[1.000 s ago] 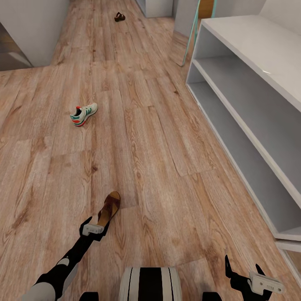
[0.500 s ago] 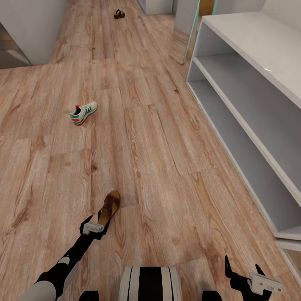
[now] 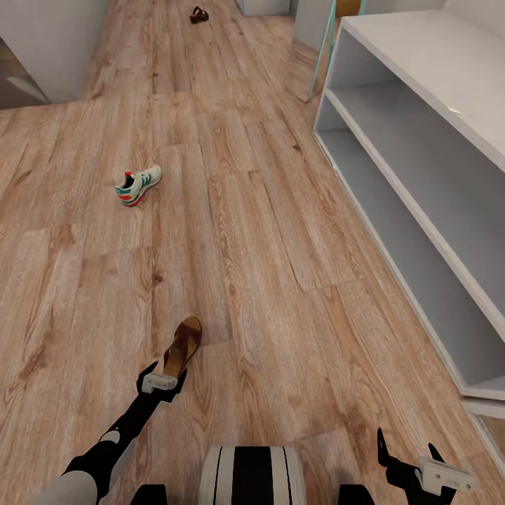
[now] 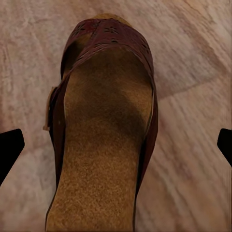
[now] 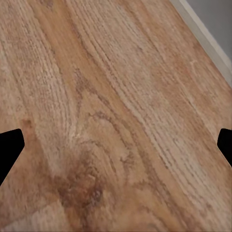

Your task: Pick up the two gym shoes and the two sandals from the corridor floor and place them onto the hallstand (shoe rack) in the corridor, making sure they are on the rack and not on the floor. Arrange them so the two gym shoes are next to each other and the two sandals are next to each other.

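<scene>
Our black-and-grey segmented left arm (image 3: 105, 449); black grippers with white wrist blocks (image 3: 156, 382); white trunk (image 3: 252, 475) with black stripes.

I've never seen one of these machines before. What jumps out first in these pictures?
Probably the brown sandal lying on the wooden floor just ahead of the robot, with the left gripper open at its heel end. Farther up the corridor, to the left, a white sneaker with green stripes and a red-orange heel lies alone, and a second sandal sits far off. Along the right runs a big white shoe rack, its visible shelves bare.
</scene>
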